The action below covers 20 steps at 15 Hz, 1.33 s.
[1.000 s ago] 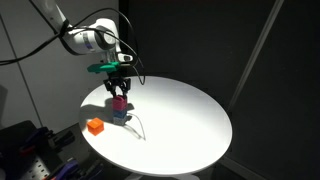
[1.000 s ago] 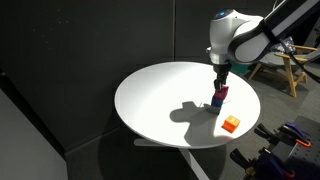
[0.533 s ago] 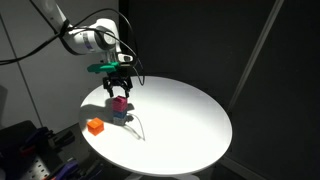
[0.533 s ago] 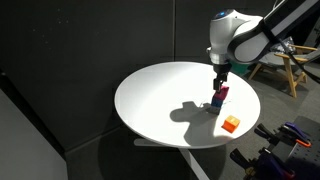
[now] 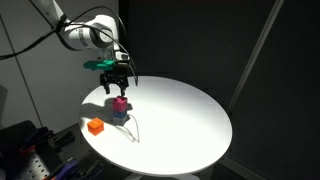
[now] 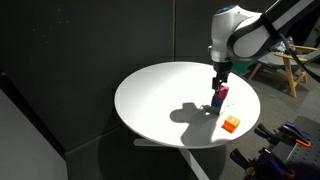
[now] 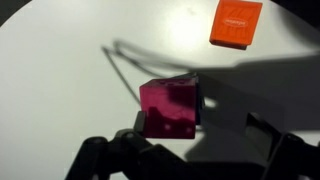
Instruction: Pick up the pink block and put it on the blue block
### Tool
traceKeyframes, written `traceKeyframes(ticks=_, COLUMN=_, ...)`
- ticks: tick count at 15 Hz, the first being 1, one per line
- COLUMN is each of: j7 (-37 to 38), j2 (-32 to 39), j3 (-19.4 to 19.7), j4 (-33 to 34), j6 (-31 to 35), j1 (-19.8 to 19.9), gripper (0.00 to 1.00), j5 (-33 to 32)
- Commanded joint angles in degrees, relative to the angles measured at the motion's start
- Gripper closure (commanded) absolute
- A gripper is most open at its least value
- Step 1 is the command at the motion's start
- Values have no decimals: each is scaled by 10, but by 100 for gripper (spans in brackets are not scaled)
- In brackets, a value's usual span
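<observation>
The end effector [image 5: 118,84] hangs just above the stack, fingers spread wide. In the wrist view they stand on both sides of the pink block [image 7: 168,108] and seem not to touch it. The pink block sits on the blue block [image 5: 120,115]. An orange cube [image 5: 95,127] lies apart on the surface [image 5: 190,110]. The placing looks done; I judge only the retreat is left.

The pink block [image 7: 168,108] is sitting on the blue block [image 7: 201,100], which is showing plainly beneath it. The orange block [image 7: 236,22] is lying well apart on the white counter [image 7: 60,80]. The tool [image 7: 190,162] is hanging with its fingers [image 7: 100,160] spread wide.
</observation>
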<state>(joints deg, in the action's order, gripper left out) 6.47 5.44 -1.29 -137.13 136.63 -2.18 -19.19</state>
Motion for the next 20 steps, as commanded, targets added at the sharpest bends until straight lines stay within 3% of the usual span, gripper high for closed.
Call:
traceKeyframes(ticks=1, j7=-15, j2=-47, j3=-2, j4=-22, j6=-23, j1=-2, gripper=0, j5=30)
traceKeyframes(ticks=10, j7=-12, j2=-132, j3=-8, j4=-27, j6=-154, j1=-2, gripper=0, j5=102)
traceKeyframes(ticks=20, j7=-58, j2=-247, j3=-10, j4=-84, j6=-143, j1=-16, gripper=0, j5=159)
